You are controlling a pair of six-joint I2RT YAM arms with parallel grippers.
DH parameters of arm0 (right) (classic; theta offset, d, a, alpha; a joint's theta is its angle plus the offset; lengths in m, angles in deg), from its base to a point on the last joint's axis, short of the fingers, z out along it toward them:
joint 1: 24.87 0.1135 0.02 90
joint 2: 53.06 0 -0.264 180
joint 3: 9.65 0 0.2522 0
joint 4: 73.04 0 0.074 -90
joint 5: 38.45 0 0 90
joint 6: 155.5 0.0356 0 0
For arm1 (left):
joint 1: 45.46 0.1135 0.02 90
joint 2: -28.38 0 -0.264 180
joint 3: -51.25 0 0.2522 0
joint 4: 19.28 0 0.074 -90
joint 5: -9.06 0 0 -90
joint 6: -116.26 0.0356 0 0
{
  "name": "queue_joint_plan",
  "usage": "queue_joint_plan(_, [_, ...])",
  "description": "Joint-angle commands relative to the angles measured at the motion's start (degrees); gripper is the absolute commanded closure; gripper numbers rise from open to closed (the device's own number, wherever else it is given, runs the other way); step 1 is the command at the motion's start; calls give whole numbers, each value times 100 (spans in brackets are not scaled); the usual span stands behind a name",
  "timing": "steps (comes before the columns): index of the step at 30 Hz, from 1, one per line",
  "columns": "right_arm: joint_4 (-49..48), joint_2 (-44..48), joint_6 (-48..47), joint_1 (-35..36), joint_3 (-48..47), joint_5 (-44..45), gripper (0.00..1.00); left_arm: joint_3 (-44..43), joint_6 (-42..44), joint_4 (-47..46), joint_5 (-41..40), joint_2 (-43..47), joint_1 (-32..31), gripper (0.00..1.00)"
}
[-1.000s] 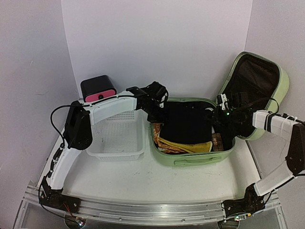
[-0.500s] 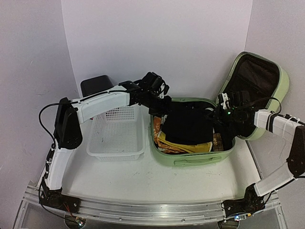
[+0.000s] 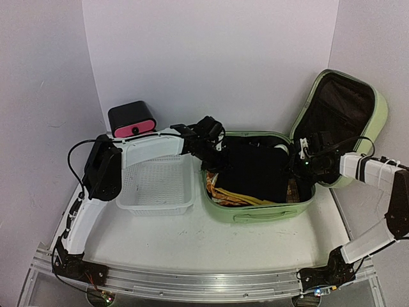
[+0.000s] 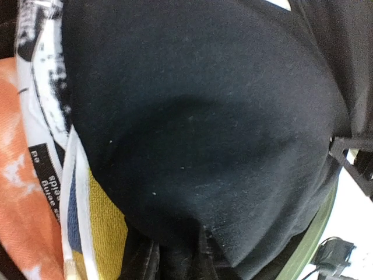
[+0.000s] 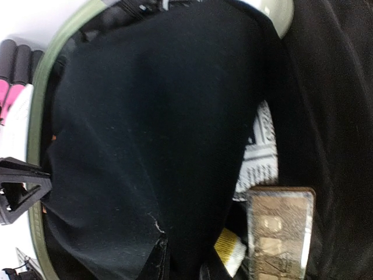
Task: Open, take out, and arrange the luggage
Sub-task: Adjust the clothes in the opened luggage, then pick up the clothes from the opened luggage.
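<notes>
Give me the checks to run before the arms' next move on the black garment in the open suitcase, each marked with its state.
1. Lid of the luggage open and out of the way: ok, it stands raised at the back right.
2. Hold of the left gripper on the black garment: cannot tell, its fingers vanish against the dark cloth.
3. Hold of the right gripper on the garment: cannot tell, same reason.
4. Garment out of the luggage: not ok, it lies draped over the other contents.
5. White perforated basket ready to receive: ok, nothing visible inside it.
</notes>
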State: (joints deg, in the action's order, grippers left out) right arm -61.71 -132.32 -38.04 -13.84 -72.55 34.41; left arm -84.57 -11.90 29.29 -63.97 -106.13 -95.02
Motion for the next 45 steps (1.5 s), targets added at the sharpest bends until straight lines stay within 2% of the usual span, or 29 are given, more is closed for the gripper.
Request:
queue_joint_plan(1, [115, 81, -169, 10, 51, 361, 87, -27, -64, -230, 405, -80, -14, 63])
queue_joint_plan(3, [112, 57, -184, 9, 12, 378, 87, 37, -105, -221, 448, -64, -18, 53])
queue_joint_plan(6, [103, 30, -197, 13, -45, 365, 87, 240, -78, -194, 212, 44, -19, 44])
queue_joint_plan(16, [54, -10, -182, 8, -80, 277, 87, 177, 153, 362, -220, 8, -10, 41])
queue_joint_plan(20, [8, -25, -163, 6, -78, 235, 87, 96, 198, 378, 274, -70, -25, 53])
queue_joint_plan(22, [-15, -43, -155, 5, -78, 185, 87, -76, 135, 383, 660, -210, -47, 55])
queue_joint_plan(27, [-68, -72, -117, 9, -86, 92, 87, -439, 8, 375, 1206, -524, -80, 72])
queue_joint_plan(33, [-81, -32, -98, 6, -76, 45, 87, -608, -148, 248, 1640, -759, -87, 73])
queue_joint_plan(37, [-90, -4, -84, 5, -86, 27, 88, -507, -80, 232, 1487, -622, -89, 97])
queue_joint_plan(38, [-91, 5, -84, 7, -91, 19, 88, -485, -40, 194, 1434, -549, -93, 100])
queue_joint_plan(45, [-134, 418, -132, 11, -376, -355, 90, -453, 101, -257, 1888, 109, 7, 100])
